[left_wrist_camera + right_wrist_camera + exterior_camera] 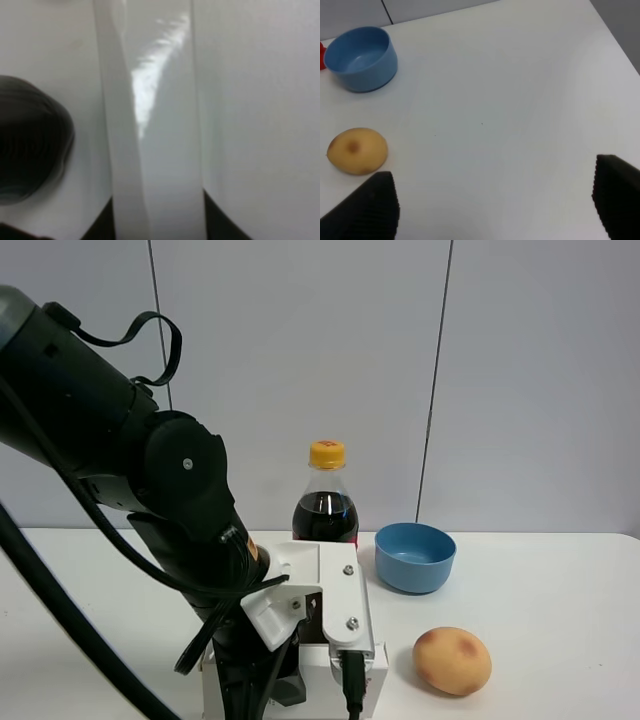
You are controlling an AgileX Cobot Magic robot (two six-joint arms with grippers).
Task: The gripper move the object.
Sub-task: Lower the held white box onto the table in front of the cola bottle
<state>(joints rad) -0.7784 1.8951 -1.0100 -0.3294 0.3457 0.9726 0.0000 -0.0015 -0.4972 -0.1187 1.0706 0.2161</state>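
Observation:
The object (378, 685), a flat white box, lies at the table's front edge under my left arm. That arm's white bracket (335, 600) hangs right over it and hides the fingers in the exterior view. In the left wrist view the object (170, 150) fills the middle as a glossy white strip. My left gripper (160, 227) is shut on it, with a dark fingertip (100, 231) against each side. My right gripper (495, 205) is open over bare table with nothing between its fingers, and it does not show in the exterior view.
A cola bottle (325, 505) stands just behind the box. A blue bowl (415, 557) sits to its right, and a round yellowish bun (452, 661) lies in front of the bowl. A dark blurred shape (30, 145) lies beside the box in the left wrist view.

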